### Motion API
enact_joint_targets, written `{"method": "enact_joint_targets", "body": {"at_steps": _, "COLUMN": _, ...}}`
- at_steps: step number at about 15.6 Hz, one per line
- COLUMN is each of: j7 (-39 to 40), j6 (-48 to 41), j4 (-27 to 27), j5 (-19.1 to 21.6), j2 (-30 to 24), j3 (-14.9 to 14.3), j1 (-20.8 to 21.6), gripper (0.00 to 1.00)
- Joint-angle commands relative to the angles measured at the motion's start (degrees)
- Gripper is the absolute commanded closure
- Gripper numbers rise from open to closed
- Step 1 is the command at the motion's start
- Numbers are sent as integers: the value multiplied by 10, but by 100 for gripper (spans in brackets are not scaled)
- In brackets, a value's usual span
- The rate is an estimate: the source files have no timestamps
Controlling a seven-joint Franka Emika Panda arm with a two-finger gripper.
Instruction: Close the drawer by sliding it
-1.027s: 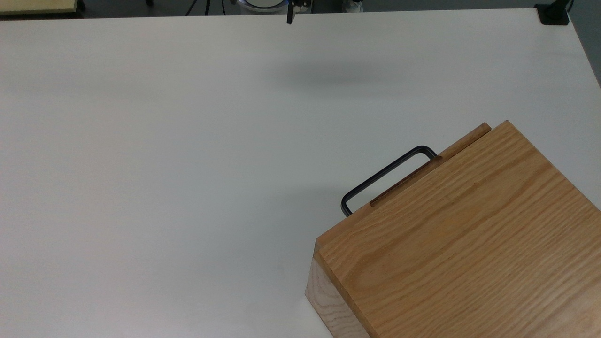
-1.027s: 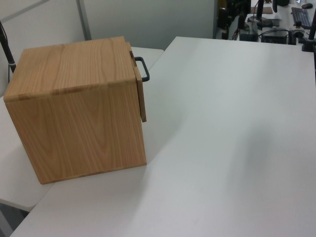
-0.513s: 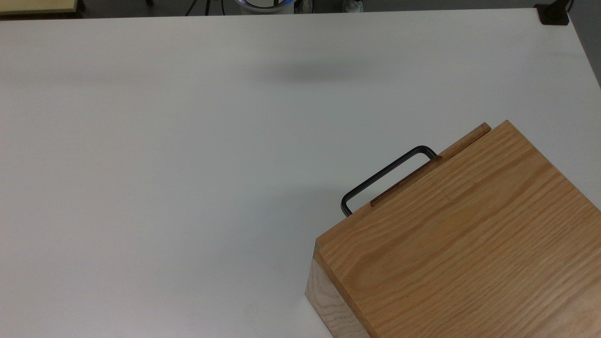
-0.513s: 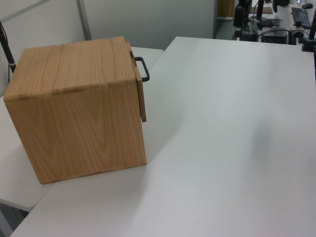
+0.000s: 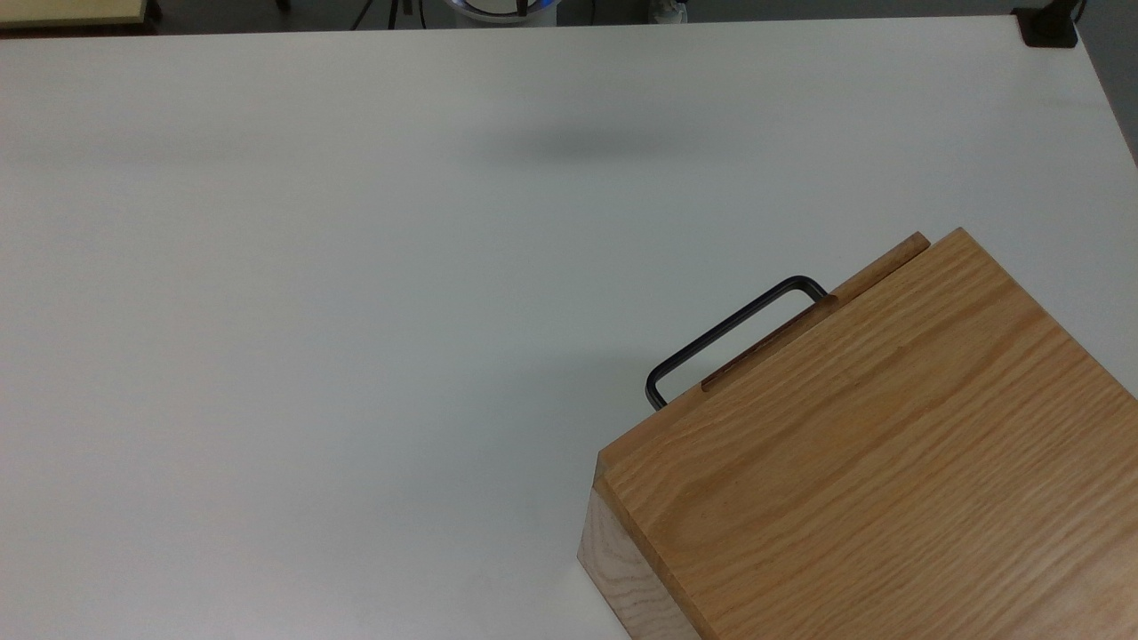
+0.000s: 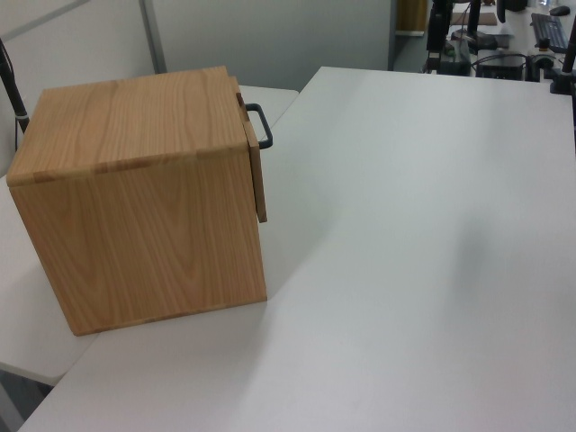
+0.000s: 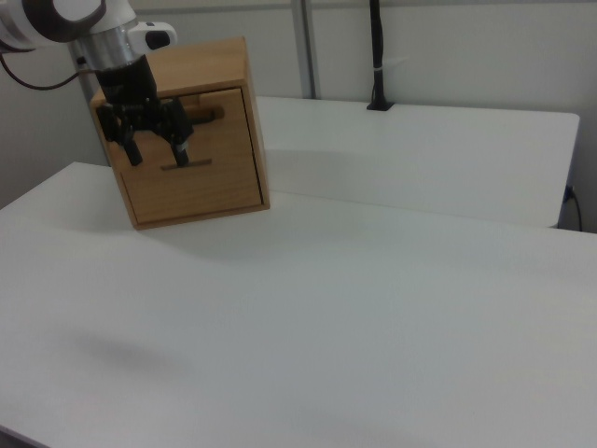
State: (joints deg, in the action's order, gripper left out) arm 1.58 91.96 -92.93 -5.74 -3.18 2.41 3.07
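Finding the drawer (image 5: 878, 268) at about four o'clock in the top view, sitting pushed almost home in the oak cabinet (image 5: 889, 462), with just a thin strip of its front panel standing proud of the cabinet's top edge. Seeing the black bar handle (image 5: 731, 330) sticking out toward ten o'clock over the white table (image 5: 356, 267), touching nothing. Reading the same in the left view: the front panel (image 6: 260, 175) lying close against the cabinet face, perhaps a sliver apart at most.

Comparing with a second ago: noting no shift in drawer, handle or cabinet. Noting instead that the gripper's dark tip, a second ago poking in at the top view's twelve o'clock edge, has been drawing back out past the far side of the table.

Catching the gripper (image 7: 157, 149) at about ten o'clock in the right view, hanging with its two fingers spread apart and holding nothing, overlapping the cabinet front in that picture but, judging by the other views, standing well apart from it.

Judging from this: treating the slide as finished or all but finished, and the arm as backing off rather than lining up another push. Leaving, if anything, only a check on whether the last sliver of gap needs closing.
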Motion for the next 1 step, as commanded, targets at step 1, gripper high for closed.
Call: {"method": "enact_joint_targets", "body": {"at_steps": 1, "j7": 12, "j6": 19, "j4": -21, "j5": 6, "j2": -17, "j3": -4, "j1": 2, "gripper": 0}}
